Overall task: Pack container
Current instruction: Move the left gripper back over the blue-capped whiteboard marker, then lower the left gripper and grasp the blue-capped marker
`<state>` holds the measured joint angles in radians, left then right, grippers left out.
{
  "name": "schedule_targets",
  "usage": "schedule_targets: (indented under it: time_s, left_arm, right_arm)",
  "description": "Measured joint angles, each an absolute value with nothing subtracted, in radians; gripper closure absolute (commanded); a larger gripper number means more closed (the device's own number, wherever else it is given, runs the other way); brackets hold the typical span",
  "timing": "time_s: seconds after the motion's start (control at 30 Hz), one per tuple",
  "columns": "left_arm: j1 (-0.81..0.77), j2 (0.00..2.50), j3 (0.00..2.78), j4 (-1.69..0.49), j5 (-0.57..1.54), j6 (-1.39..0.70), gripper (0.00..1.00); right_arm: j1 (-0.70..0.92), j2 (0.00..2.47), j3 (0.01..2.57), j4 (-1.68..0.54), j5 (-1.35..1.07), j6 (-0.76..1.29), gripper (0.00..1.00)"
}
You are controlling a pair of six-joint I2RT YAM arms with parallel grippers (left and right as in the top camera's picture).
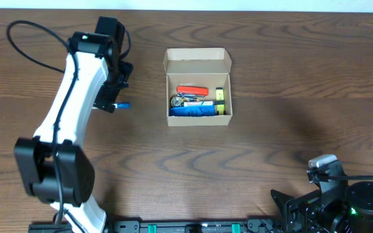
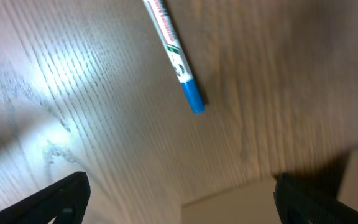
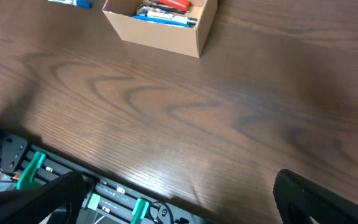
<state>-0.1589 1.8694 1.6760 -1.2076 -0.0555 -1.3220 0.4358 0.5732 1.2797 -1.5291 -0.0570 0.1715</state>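
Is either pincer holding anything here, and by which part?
Nothing is held. The left pincer stands open over the table; the blue-capped marker lies on it, clear of its fingers. The right pincer is open and empty.

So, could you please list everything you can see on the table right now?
container: one, tan cardboard, lid flap open, table centre
red item: one, red, inside the container
blue item: one, blue, inside along the front wall
yellow item: one, yellow, inside beside the red item
marker: one, white with blue cap, on the table outside the container
table: one, dark brown wood
left gripper: one, black, open, above the marker
right gripper: one, black, open, empty, near the table edge
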Motion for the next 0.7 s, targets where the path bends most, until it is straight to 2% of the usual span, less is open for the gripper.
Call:
schedule_targets:
  time_s: [0.3,0.7]
  left_arm:
    - [-0.159,2.019,1.676,-1.169,-0.061,-1.436,0.05]
    - [-0.132,2.028,1.520,-0.967,-0.067,-1.424,0.02]
  right_arm:
    - [0.436,0.573,1.280,-1.529,-0.057,0.171,0.01]
    - [0.436,0.573,1.280,-1.529,-0.057,0.172,0.01]
